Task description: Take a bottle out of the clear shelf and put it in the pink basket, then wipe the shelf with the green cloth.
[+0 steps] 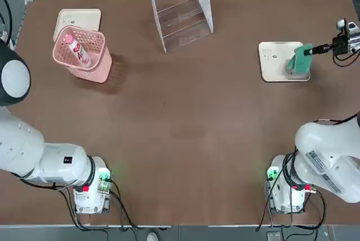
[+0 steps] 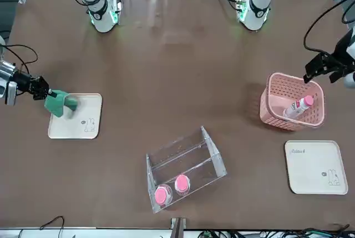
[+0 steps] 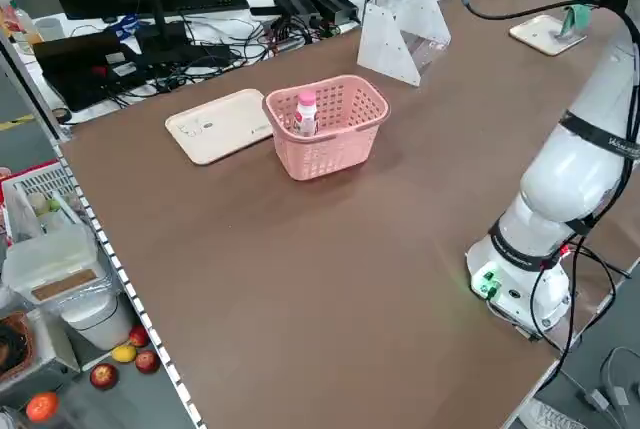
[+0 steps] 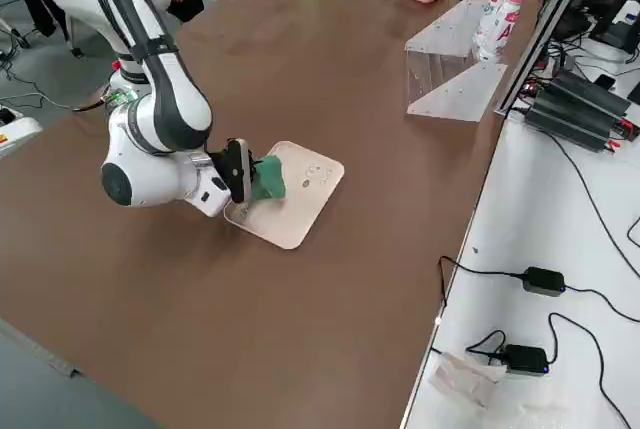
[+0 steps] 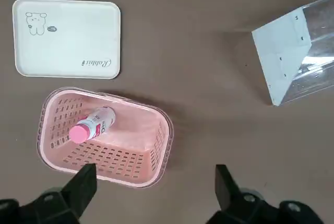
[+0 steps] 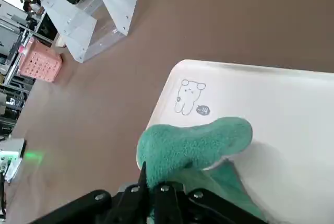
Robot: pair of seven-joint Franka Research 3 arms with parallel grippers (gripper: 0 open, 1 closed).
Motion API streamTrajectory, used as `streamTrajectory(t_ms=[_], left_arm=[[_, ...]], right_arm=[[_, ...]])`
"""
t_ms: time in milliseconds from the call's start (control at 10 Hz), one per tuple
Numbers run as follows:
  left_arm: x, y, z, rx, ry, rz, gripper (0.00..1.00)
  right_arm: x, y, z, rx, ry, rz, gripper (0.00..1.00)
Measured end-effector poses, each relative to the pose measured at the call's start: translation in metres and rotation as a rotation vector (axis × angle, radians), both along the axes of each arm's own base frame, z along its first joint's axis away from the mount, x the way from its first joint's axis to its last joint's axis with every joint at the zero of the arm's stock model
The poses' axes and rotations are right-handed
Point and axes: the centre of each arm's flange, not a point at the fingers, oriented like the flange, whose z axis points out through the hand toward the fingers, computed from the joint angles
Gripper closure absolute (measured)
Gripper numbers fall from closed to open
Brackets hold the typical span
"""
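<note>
Table [image 1: 185, 128]: brown work surface, the largest item, bearing all else. Clear shelf [image 1: 183, 19]: transparent stepped rack at about 12 o'clock in the overhead view, against the far edge, its long axis running roughly 9 to 3 o'clock; two pink-capped bottles [image 2: 172, 189] stand at its far end. Pink basket [image 1: 93, 69]: lattice-sided, at 10 o'clock, close to but not touching one cream tray [image 1: 79, 17]. Second cream tray [image 1: 275, 64]: at 2 o'clock, under the cloth. Bottle [image 1: 75, 49]: white, pink cap, lying tilted inside the basket, so the first half of the task looks done. Green cloth [image 1: 301, 61]: teal rag, pinched at one edge and hanging partly lifted over the right-hand tray, its lower folds apparently touching the tray. Right gripper [image 1: 322, 49]: at 2 o'clock beyond the tray's outer edge, fingers clenched on the cloth. Left gripper [image 5: 151, 192]: fingers spread wide and empty, hovering near the basket at the table's 9 o'clock side, idle. Governing relation: from the right gripper the shelf lies toward 10 o'clock, well apart across bare table; the left gripper is about as near, but the right carries the cloth, so the wipe is judged to fall to it. The cloth would need to travel that diagonal and then sweep along the shelf's long axis; the standing bottles at the far end are the likely hazard.
</note>
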Motion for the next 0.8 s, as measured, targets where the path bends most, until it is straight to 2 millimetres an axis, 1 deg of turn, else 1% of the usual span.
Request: streamTrajectory(t_ms=[300,500,600,800], left_arm=[[0.000,-0.001,0.000,0.000,0.000,-0.002,0.00],[0.003,0.001,-0.007,0.000,0.012,0.000,0.00],[0.006,0.001,-0.011,0.000,0.019,0.000,0.00],[0.006,-0.001,-0.010,0.000,0.015,-0.003,0.00]], right_arm=[[-0.008,-0.016,-0.028,-0.060,-0.065,0.035,0.96],[-0.012,-0.028,-0.044,-0.105,-0.096,0.045,0.96],[-0.012,-0.033,-0.049,-0.111,-0.107,0.046,0.96],[-0.011,-0.043,-0.052,-0.117,-0.117,0.041,0.96]])
